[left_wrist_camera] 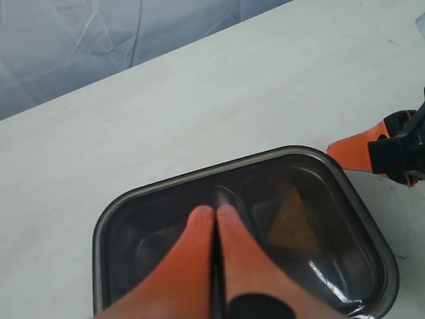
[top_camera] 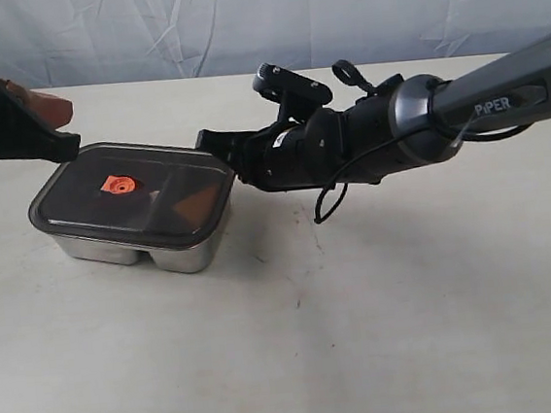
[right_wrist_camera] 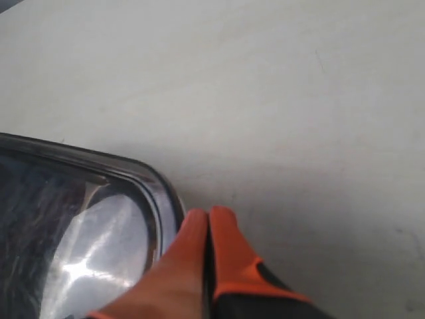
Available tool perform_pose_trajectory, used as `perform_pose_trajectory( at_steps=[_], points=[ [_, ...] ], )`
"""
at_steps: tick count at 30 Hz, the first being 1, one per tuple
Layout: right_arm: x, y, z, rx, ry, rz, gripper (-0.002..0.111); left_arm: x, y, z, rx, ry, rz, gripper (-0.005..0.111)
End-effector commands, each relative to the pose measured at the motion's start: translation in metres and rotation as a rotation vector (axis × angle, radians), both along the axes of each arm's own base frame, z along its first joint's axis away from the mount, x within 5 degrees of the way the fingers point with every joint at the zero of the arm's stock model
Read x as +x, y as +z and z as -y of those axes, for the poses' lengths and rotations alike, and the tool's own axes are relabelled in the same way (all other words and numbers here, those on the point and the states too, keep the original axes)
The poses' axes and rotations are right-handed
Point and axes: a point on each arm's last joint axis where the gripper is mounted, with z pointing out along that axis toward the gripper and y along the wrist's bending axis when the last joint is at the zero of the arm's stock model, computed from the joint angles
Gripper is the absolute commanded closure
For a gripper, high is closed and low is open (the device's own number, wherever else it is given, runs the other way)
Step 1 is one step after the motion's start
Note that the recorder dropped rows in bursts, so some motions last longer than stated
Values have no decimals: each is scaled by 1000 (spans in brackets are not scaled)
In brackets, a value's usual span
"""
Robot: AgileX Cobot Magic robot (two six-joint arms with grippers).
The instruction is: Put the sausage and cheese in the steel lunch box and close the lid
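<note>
Toward the pale bench's point(top_camera: 366, 334) left side sits the shiny rectangular steel lunch box point(top_camera: 128, 248), capped by its dark smoky translucent lid point(top_camera: 160, 174), with the left pincer point(left_wrist_camera: 216, 212) pinched together and empty over it, the right pincer point(right_wrist_camera: 209, 216) likewise empty beside its corner, and a yellow cheese wedge point(left_wrist_camera: 289, 222) dim underneath.

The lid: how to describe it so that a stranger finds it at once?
On the pale table, a shiny steel lunch box stands at the left of the exterior view. The lid lies flat on top of it: dark, smoky plastic with rounded corners. Only it carries a small orange valve near its middle.
</note>
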Motion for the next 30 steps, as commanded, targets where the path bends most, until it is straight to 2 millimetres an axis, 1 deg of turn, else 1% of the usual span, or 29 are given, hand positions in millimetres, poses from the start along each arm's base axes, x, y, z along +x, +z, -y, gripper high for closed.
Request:
perform_pose_trajectory(
  at_steps=[1,3,6,8,10,13,15,18,21,26,30],
  points=[
    [0,7,-2,4,16,23,109,0,-2,0,-3,-1,-11,107],
    [1,7,-1,-5,23,32,109,0,-2,0,6,-3,-8,107],
    [17,8,17,-33,-2,46,109,5,-4,-6,-22,74,-14,107],
    [27,11,29,-36,-29,46,109,9,-10,-13,-24,110,-39,107],
    [36,17,42,-35,-55,48,109,14,-18,-18,-33,128,-79,107],
    [40,35,52,-63,-19,90,109,21,-33,-19,-39,133,-140,107],
    [38,44,51,-89,35,111,109,26,-43,-18,-44,146,-176,107],
    [35,57,44,-103,98,115,109,36,-59,-19,-38,171,-219,107],
    [33,64,34,-115,150,119,109,44,-68,-18,-41,179,-246,107],
    [25,73,16,-173,266,151,109,55,-69,-18,-57,196,-245,107],
    [25,74,4,-230,344,149,109,57,-70,-15,-74,173,-269,107]
  ],
)
